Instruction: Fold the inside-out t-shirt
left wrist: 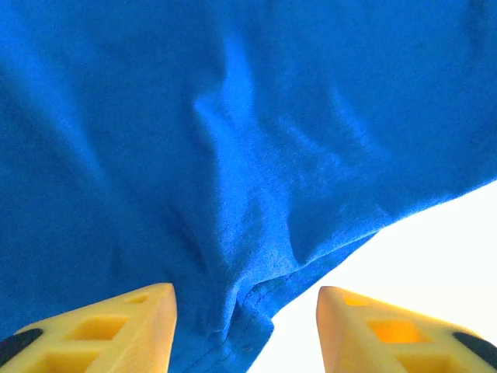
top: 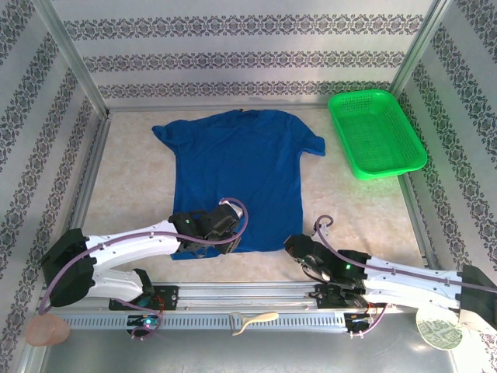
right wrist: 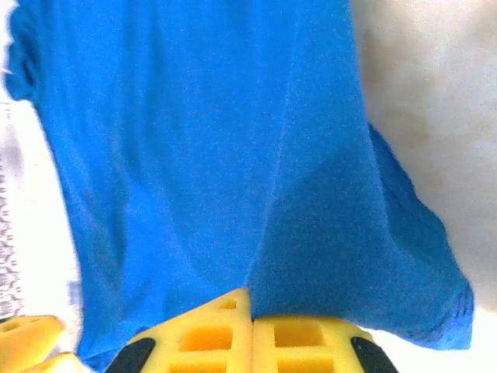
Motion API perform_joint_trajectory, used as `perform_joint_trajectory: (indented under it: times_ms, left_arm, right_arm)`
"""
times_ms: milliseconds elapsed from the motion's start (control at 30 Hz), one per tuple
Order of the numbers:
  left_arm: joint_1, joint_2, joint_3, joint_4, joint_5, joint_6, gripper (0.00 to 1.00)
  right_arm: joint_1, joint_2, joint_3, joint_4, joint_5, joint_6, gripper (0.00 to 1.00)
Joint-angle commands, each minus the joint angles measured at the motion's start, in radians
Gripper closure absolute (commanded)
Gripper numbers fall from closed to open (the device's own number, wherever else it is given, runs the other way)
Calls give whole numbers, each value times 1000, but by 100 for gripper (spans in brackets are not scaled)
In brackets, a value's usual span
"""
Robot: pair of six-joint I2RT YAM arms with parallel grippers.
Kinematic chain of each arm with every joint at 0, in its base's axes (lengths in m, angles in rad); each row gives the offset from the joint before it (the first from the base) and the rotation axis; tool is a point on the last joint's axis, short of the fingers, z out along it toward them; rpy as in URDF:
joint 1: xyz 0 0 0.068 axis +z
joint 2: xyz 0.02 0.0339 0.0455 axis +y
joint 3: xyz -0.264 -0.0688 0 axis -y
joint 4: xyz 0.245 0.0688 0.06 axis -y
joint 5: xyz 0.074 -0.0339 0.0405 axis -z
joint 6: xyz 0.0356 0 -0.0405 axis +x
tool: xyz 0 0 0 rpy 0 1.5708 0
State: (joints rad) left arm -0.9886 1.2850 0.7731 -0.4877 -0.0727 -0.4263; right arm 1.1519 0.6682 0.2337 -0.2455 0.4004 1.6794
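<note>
The inside-out t-shirt [top: 237, 175] lies spread flat on the table, royal blue, with its collar at the far side and its hem toward the arms. My left gripper [top: 213, 224] is low over the near hem, around its middle. In the left wrist view, that gripper [left wrist: 245, 330] stands open with the bunched hem between its yellow fingers [left wrist: 140, 326]. My right gripper [top: 295, 247] is at the near right hem corner. Its fingers [right wrist: 210, 338] are pressed together in the right wrist view, and a crease of the shirt [right wrist: 233, 155] runs into their tips.
A green mesh basket [top: 377, 132] stands at the far right of the table. Patterned walls and metal posts enclose the table on three sides. A cream-coloured tool [top: 252, 320] lies on the front rail between the arm bases.
</note>
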Motion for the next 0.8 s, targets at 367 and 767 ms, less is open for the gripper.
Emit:
perform_joint_trajectory:
  times_ms: [367,767]
  left_arm:
    - [-68,-2,41,97,26,150,23]
    - [-177,157,77,299,-73,233,17]
  right_arm:
    - [-66,-70,169,-30,-17,-134,100]
    - [-67,-78,194,-27,-14,-144,100]
